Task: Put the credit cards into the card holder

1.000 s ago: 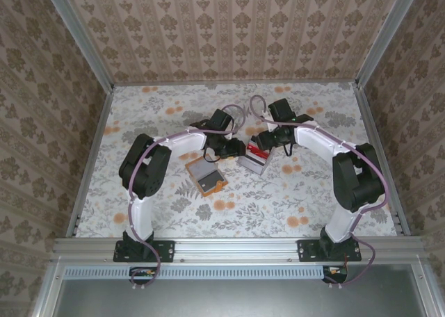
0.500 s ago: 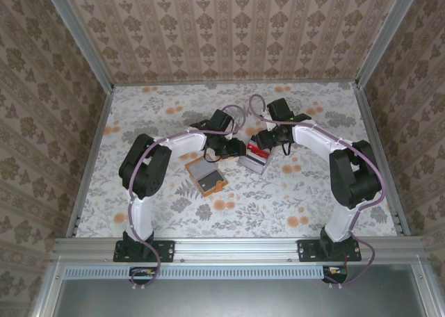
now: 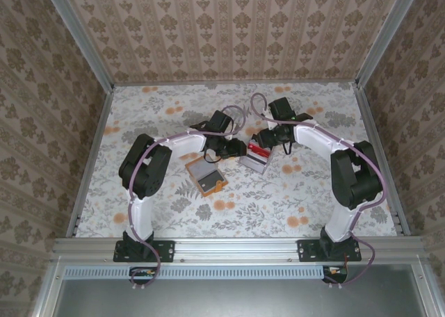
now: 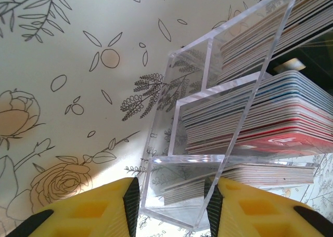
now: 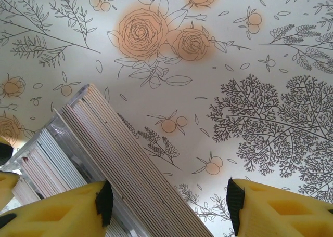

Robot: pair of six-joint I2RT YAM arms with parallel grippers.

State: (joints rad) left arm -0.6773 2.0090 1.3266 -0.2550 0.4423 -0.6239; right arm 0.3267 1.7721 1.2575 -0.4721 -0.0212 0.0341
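**A:** What does the view from above give you?

**B:** The flowered table, with both arms bent in toward its middle. The clear rack lies between them. The card holder lies open just beside it on the left arm's side, with its grey inside facing up and an orange edge nearest the bases.

**A:** And the wrist cameras?

**B:** They add detail. The left wrist view shows the rack as see-through compartments packed with credit cards lying in stacks. The right wrist view shows the same cards edge-on, in a long slanted row.

**A:** What about the grippers?

**B:** The left gripper is clamped across the rack's near end, one yellow finger against each side. The right gripper stands apart. One finger is against the card row and the other is well clear, over bare cloth.

**A:** Anything smaller?

**B:** From above, a red card lies at the rack's far edge.
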